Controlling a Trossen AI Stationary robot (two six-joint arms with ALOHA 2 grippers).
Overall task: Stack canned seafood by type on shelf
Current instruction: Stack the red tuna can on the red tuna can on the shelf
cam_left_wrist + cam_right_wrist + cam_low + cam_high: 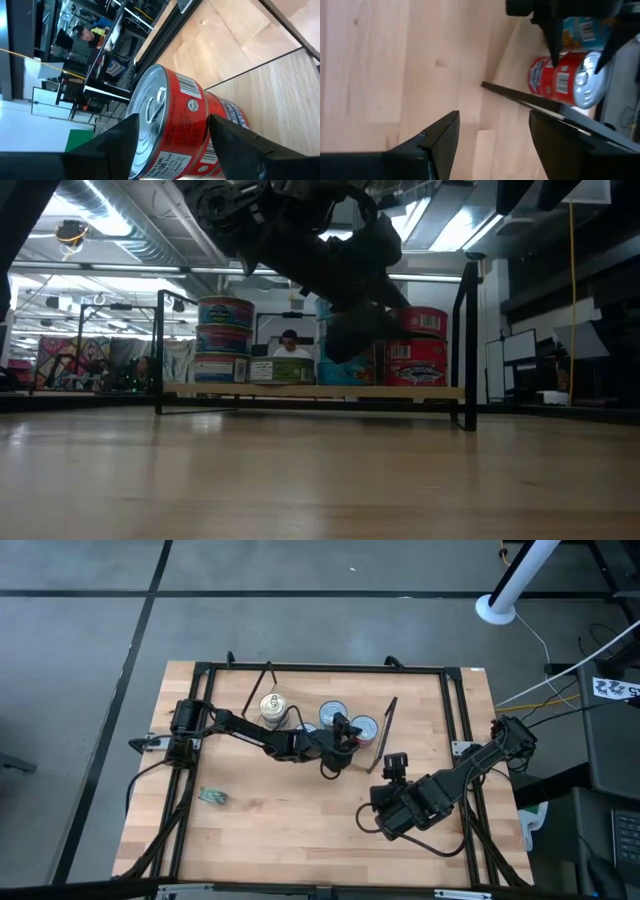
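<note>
Looks nearly done: the shelf (310,392) already carries three sorted stacks. The left gripper (345,730) straddles the top red can (172,125), jaws spread and apparently not pinching it. The right gripper (393,768) waits open, empty.

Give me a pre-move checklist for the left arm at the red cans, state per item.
1. Left gripper fingers open: ok, one on each side of the top red can with gaps showing in the left wrist view.
2. Top red can seated on the red can beneath it: ok, it looks squarely stacked.
3. Red stack sits on the shelf, beside the teal cans: ok.
4. Fingers fully clear of the can's sides for a straight retreat: cannot tell, gaps are narrow.
5. Right gripper out of the way: ok, open, empty, over bare table in front of the shelf.
6. Blue stack undisturbed: ok, three high.
</note>
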